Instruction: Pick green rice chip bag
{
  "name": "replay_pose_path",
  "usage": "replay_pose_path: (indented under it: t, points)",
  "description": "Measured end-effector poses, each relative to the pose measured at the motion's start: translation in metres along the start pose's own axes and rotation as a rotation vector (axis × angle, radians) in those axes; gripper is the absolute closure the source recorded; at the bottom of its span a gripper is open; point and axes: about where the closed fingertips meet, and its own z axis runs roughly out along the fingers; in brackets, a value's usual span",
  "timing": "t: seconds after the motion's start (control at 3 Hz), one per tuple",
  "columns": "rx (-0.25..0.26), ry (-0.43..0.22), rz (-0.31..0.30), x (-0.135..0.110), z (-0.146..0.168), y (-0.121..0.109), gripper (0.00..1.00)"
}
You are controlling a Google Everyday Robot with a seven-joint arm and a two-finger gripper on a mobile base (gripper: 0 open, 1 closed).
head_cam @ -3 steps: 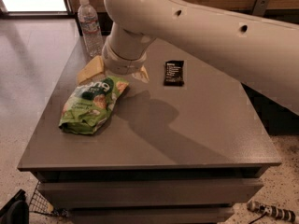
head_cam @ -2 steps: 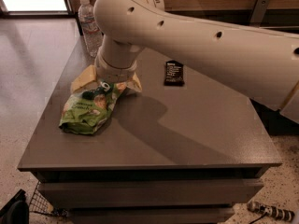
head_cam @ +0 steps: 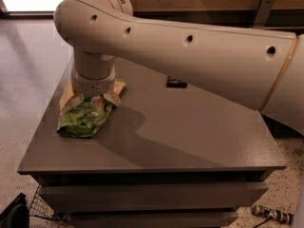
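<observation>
The green rice chip bag (head_cam: 83, 120) lies crinkled on the left part of the grey table (head_cam: 190, 137), with round rice-cake pictures on it. My gripper (head_cam: 90, 101) hangs from the thick white arm (head_cam: 190, 51) and is down on the bag's far end. Its tan fingers (head_cam: 66, 98) stand apart, one on each side of the bag's top, so it is open around the bag. The wrist hides the bag's far end.
A small black bar wrapper (head_cam: 176, 83) lies on the table behind the arm, right of the bag. A wire basket (head_cam: 40, 205) sits on the floor at the lower left. A cable (head_cam: 270, 214) lies on the floor at the lower right.
The arm has swung further over the table and the gripper has come down onto the bag's far end. The water bottle seen earlier is now hidden behind the arm.
</observation>
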Motion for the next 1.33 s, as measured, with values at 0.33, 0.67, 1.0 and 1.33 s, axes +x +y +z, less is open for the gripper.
replay_pose_path:
  t: [0.33, 0.67, 1.0, 1.33]
  points:
    - [0.005, 0.004, -0.008, 0.0015, -0.0002, 0.0032, 0.47]
    - [0.007, 0.003, -0.01, 0.0022, -0.0008, 0.0037, 0.78]
    - [0.007, 0.003, -0.011, 0.0021, -0.0018, 0.0039, 0.99]
    - [-0.013, -0.007, -0.018, 0.0003, -0.0029, 0.0037, 1.0]
